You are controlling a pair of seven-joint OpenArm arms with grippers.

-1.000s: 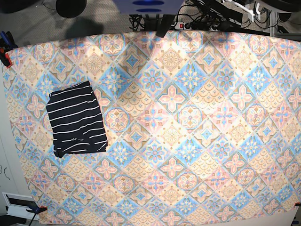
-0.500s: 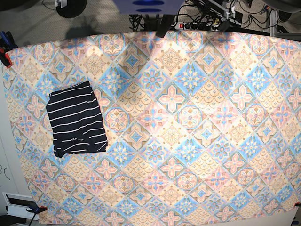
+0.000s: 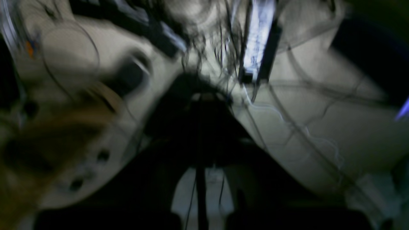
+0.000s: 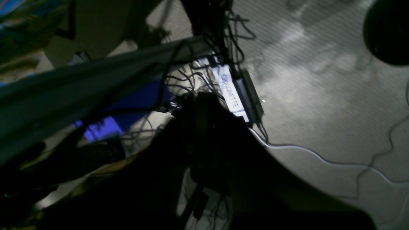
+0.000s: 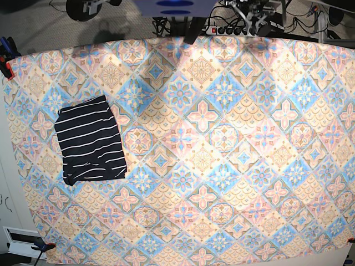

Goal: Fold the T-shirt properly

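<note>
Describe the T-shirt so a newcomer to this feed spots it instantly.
Start with the pastel floral-tile tablecloth filling the base view. Near its left edge lies the T-shirt, folded into a compact rectangle. It is the only dark thing on the cloth: navy, nearly black, with thin white stripes.

A white label [image 4: 230, 92] on the power strip [image 4: 244, 95] bears dark lettering, too blurred to read surely.

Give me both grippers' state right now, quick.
Left gripper: shut, holding nothing, pulled back above the floor cables.
Right gripper: shut, holding nothing; the T-shirt lies folded on the tablecloth.
</note>
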